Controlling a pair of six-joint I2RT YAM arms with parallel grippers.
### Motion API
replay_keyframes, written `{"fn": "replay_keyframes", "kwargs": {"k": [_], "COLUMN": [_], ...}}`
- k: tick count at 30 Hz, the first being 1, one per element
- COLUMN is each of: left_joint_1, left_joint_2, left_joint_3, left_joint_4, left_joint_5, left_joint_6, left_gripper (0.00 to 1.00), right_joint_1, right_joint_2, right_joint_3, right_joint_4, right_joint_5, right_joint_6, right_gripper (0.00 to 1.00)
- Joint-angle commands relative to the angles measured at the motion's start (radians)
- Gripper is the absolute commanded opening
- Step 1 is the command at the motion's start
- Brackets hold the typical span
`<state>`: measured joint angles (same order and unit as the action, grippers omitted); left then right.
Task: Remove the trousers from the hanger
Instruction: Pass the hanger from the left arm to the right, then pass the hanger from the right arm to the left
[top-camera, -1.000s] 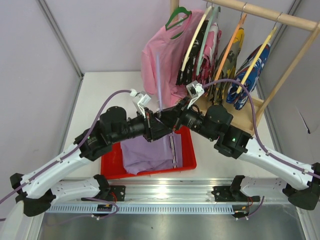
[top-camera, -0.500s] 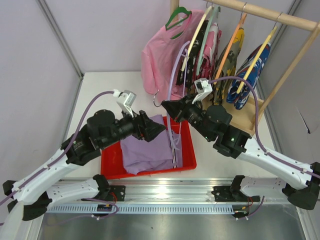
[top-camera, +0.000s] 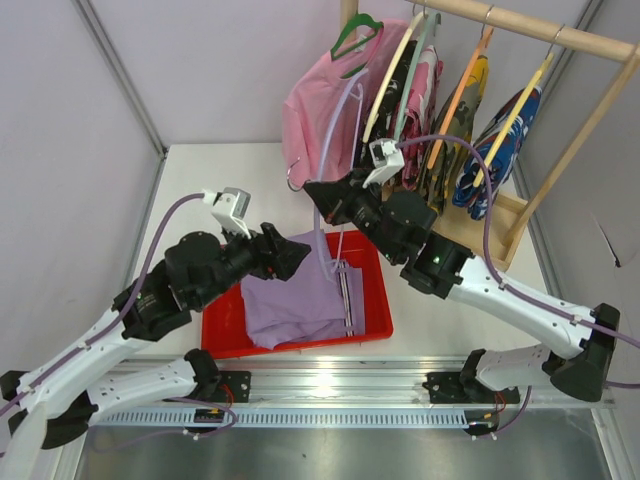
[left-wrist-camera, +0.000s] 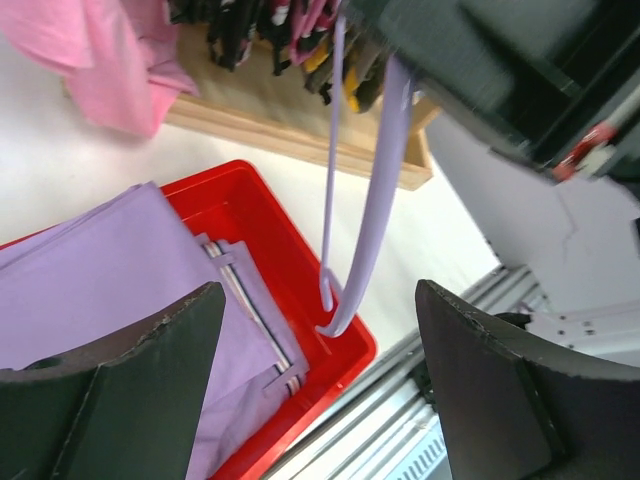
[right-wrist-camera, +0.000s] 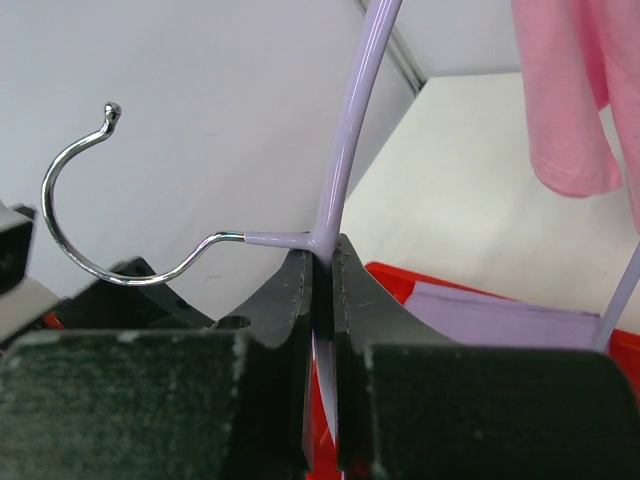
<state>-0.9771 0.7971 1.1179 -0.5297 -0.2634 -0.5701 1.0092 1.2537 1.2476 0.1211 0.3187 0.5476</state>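
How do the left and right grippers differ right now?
The left gripper is open and empty; the right gripper is shut on the lavender hanger near its hook. The left gripper hovers over the red bin; the right gripper sits farther back, nearer the pink shirt. Both face the hanger.

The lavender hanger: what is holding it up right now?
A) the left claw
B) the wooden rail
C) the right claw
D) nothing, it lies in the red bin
C: the right claw is shut on the neck of the lavender hanger, while the left claw is open, holding nothing.
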Motion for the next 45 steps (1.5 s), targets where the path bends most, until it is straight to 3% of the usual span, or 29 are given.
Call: {"fn": "replay_keyframes", "kwargs": {"k": [1,12,20,28,35,45], "left_joint_1": [-0.003,-0.005,-0.005,0.012,0.08,0.184], "left_joint_2": [-0.027,-0.058,0.057,0.053,0.04,0.056], "left_joint_3": [-0.021,-0.119,-0.127,-0.21,-0.239,-0.276], "left_joint_4": [-0.01,0.307,0.49,0.645,0.711,0.743], "left_joint_5": [-0.059,-0.161,-0.059,-0.068,0.07,0.256], "left_joint_6": [0.048,0.297,0.467,0.516,0.513,0.446], "left_gripper": [0.83,0.82,0.73,0.66,0.54,0.53], "right_joint_1": [-0.027,-0.086,-0.09,-0.116,-0.13,-0.133], "right_joint_2": [0.027,0.119,0.15,0.154,0.171,0.173], "right_joint_3": [0.096,0.197,0.248,0.274,0.291,0.288], "right_joint_4": [0.117,0.143,0.129,0.134,0.129,0.13], "right_joint_5": [-0.009,0.046,0.056,0.043,0.017,0.011], "right_joint_6": [0.015,0.182,0.199,0.236,0.267,0.302], "right_gripper": [0.0,0.0,0.0,0.0,0.0,0.0]}}
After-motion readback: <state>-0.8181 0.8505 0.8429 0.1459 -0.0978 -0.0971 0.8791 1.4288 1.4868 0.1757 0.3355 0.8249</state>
